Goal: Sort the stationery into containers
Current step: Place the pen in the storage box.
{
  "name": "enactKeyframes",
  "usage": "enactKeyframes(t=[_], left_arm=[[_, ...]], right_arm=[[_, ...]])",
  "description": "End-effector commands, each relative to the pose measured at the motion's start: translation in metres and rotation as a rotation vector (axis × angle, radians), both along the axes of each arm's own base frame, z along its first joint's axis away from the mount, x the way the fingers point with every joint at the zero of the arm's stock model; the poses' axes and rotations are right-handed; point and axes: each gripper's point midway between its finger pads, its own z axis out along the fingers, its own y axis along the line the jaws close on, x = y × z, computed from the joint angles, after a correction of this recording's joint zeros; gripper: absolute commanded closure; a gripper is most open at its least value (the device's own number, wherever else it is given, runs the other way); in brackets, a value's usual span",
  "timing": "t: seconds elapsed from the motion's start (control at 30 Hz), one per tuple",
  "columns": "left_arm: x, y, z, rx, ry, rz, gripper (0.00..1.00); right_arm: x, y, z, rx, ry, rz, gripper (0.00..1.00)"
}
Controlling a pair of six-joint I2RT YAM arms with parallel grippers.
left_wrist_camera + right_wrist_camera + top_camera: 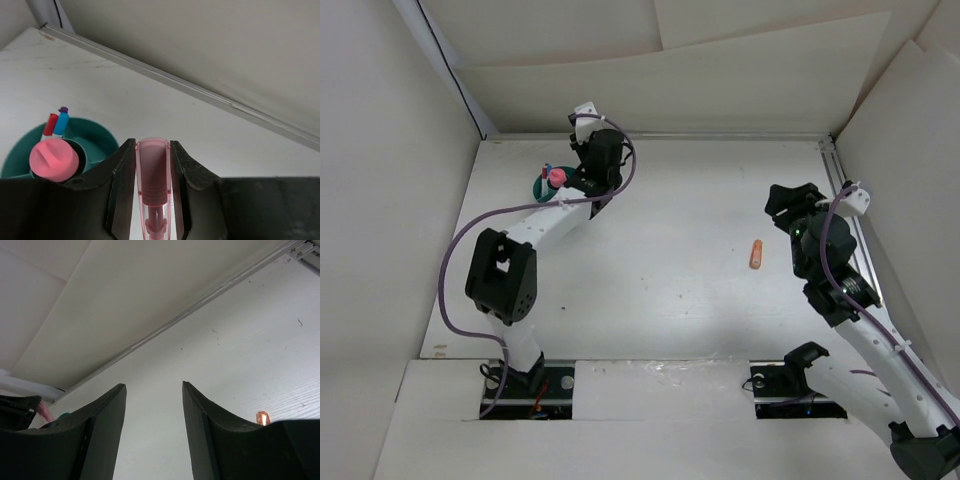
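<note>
The round teal cup (544,187) stands at the far left of the table. In the left wrist view the cup (97,134) holds a chunky pink marker (54,160) and thin pens with red, blue and purple caps (56,123). My left gripper (572,184) is just right of the cup, shut on a translucent pink marker (152,172) that stands upright between the jaws. An orange marker (756,254) lies on the table at the right, and its tip shows in the right wrist view (262,417). My right gripper (783,202) is open and empty, just beyond and right of the orange marker.
White walls close in the table at the back and on both sides. A metal rail (840,190) runs along the right edge beside my right arm. A purple cable (455,250) loops off the left arm.
</note>
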Motion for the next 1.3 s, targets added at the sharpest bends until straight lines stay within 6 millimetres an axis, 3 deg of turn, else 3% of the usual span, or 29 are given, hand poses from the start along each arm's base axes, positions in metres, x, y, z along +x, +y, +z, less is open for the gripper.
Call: enactKeyframes(t=[0.0,0.2,0.27,0.3,0.4,0.73,1.27], left_arm=[[0.01,0.012,0.02,0.112,-0.063,0.073,1.0],[0.018,0.022,0.014,0.262,-0.056,0.125,1.0],[0.018,0.026,0.008,0.311,-0.041,0.146,1.0],[0.019,0.028,-0.004,0.343,-0.016,0.153,1.0],[0.021,0.039,-0.011,0.424,0.004,0.192,1.0],[0.027,0.047,-0.047,0.551,0.056,0.219,1.0],[0.022,0.06,-0.062,0.625,0.077,0.255,1.0]], right_arm=[[0.001,0.001,0.01,0.008,-0.04,0.009,0.45],[0.003,0.002,0.008,0.004,-0.032,0.009,0.45],[0.003,0.002,0.008,0.004,-0.032,0.009,0.45],[0.003,0.002,0.008,0.004,-0.032,0.009,0.45],[0.003,0.002,0.01,0.008,-0.04,0.009,0.45],[0.005,0.004,0.009,-0.001,-0.039,0.019,0.45],[0.009,0.008,0.006,-0.005,-0.031,0.028,0.45]])
